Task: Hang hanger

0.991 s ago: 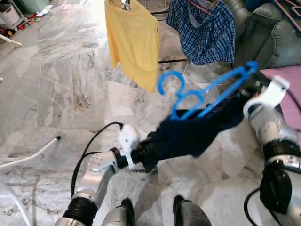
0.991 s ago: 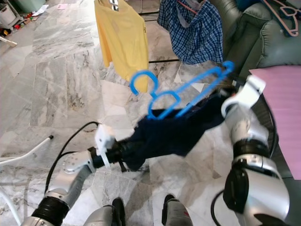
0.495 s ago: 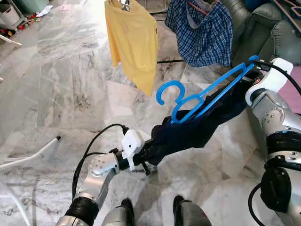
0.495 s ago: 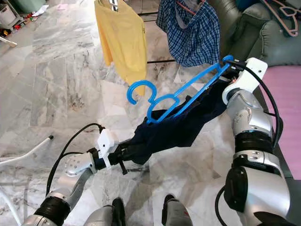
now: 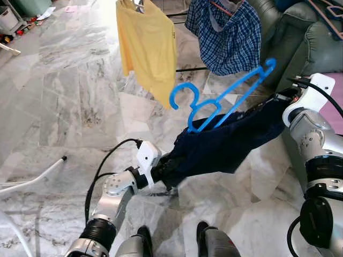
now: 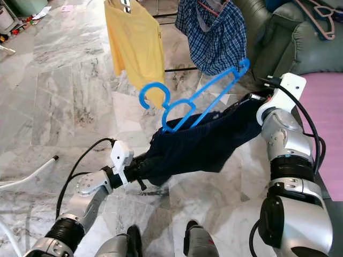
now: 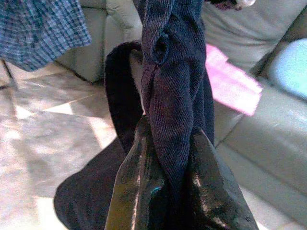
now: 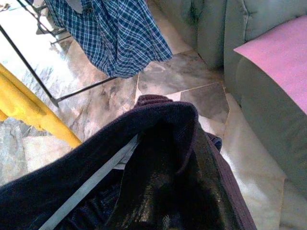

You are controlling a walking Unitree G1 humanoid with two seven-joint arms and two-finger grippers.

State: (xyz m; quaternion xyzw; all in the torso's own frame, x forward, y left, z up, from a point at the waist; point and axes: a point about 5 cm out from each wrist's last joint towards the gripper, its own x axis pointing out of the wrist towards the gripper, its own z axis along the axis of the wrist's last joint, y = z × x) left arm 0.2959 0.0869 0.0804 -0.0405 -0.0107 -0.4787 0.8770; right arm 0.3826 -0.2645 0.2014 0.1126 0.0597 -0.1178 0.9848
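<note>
Midway: the blue hanger [image 5: 222, 99] sits in a navy garment [image 5: 225, 147] stretched between the left tool [image 5: 161, 174] and right tool [image 5: 278, 101], both clamped on cloth; the rack [image 5: 185, 68] beyond awaits it.

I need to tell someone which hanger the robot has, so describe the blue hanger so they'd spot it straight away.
Look at the dark navy garment stretched between the left gripper and right gripper above the marble floor. The blue hanger rises from it, bright blue plastic with an open hook, unlike the pink hanger lying on the sofa.
</note>
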